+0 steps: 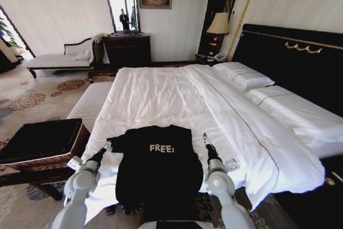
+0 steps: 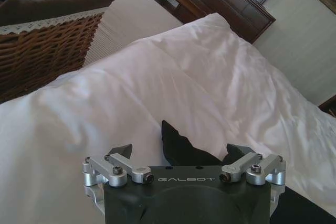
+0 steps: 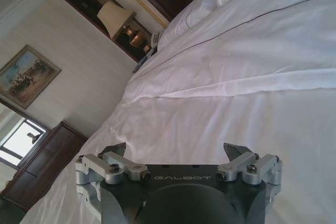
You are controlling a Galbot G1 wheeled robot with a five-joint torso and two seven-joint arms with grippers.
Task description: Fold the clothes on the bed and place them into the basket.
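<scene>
Squarely between grippers: black top (image 1: 158,172).

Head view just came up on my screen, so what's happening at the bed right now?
The black top with white FREE! lettering lies spread at the foot of the bed, still unfolded. The left hand sits by its left shoulder, the right hand by its right shoulder. Both are open and hold nothing. The wicker basket stands on a wooden bench to the left of the bed.

Black top (image 1: 158,170) with white lettering, white bed (image 1: 161,97), brown wicker basket (image 1: 43,151).
</scene>
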